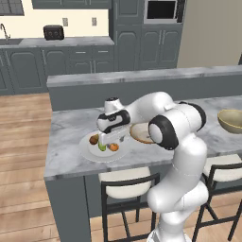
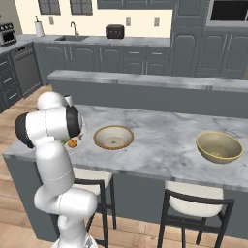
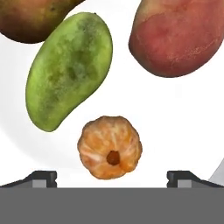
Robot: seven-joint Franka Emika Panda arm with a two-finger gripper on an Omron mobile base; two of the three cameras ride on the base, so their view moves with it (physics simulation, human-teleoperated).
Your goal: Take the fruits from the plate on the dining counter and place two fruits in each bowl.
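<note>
Gripper (image 3: 112, 178) over the fruit plate (image 1: 87, 150)

Jaws spread wide, holding nothing; in the hand view the orange fruit (image 3: 110, 147) sits lower centre, green fruit (image 3: 68, 70) upper left, reddish one (image 3: 179, 37) upper right.

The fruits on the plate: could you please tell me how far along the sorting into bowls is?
Nothing is sorted yet: the near bowl and the far bowl look empty. All four fruits lie on the plate. The open gripper hovers over the orange, holding nothing. All four placements remain.

four fruits (image 3: 110, 148), two bowls (image 2: 113, 137)
</note>
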